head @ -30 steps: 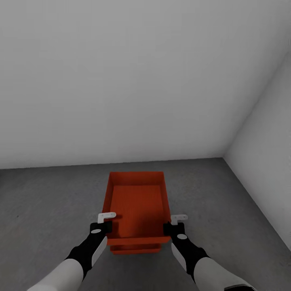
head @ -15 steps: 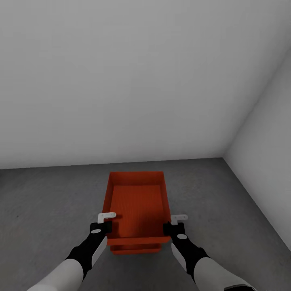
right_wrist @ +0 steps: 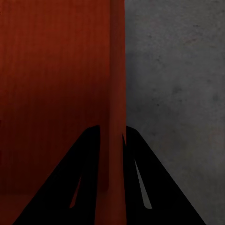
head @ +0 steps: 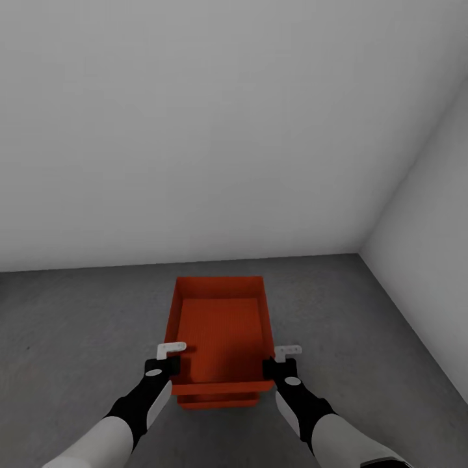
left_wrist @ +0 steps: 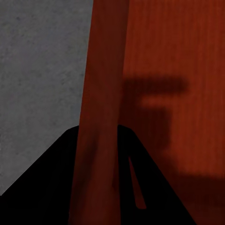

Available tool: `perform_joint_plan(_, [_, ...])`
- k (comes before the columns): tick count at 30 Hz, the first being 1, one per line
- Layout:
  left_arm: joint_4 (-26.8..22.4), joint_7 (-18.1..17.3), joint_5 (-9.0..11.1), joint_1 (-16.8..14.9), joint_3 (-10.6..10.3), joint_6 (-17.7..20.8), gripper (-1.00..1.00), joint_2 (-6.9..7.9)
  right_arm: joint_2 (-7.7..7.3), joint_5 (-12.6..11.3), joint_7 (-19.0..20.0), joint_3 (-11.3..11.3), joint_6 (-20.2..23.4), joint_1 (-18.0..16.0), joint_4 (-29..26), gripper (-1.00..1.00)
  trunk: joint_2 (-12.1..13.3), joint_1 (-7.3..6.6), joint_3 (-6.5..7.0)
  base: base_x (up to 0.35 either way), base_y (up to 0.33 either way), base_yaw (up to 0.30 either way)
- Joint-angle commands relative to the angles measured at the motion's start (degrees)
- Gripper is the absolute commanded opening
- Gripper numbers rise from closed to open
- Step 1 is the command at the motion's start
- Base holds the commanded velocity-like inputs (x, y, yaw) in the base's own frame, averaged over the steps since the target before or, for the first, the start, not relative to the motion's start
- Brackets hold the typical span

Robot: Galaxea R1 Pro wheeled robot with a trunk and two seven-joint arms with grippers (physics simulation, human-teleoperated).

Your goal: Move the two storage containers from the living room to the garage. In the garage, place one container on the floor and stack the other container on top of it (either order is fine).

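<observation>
Nothing moves since earlier: our left gripper (head: 170,356) & right gripper (head: 278,359) each clamp a side wall of upper container (head: 221,328), nested on lower container (head: 218,401).

White forearms, black wrists, black gripper fingers (head: 174,348)

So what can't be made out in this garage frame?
- Lower orange-red plastic bin: head view, the upper orange-red plastic bin covers all but its near edge.
- Grey concrete floor under the bins: hidden.
</observation>
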Motion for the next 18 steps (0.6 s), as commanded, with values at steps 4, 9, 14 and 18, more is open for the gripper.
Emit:
perform_joint_plan(4, [-0.2,0.5,-0.2,0.0,0.6,0.4,-1.00,0.24,0.00,0.2,-0.7,0.1,-0.2,0.0,0.1,-1.00,-0.1,0.01,-0.05,0.000,0.000,0.000])
perform_joint_plan(9, [-0.2,0.5,-0.2,0.0,0.7,0.4,-1.00,0.21,0.00,0.2,-0.7,0.1,-0.2,0.0,0.1,-1.00,-0.1,0.01,-0.05,0.000,0.000,0.000])
perform_joint_plan(14, [-0.2,0.4,-0.2,0.0,0.8,0.3,-1.00,0.16,0.00,0.5,-0.7,-0.1,-0.2,0.0,0.1,-1.00,-0.1,0.01,-0.05,0.000,0.000,0.000])
perform_joint_plan(18, [-0.3,0.5,-0.1,0.0,0.8,0.3,-1.00,0.14,0.00,0.6,-0.6,-0.2,-0.2,0.0,0.1,-1.00,-0.1,0.01,-0.05,0.000,0.000,0.000])
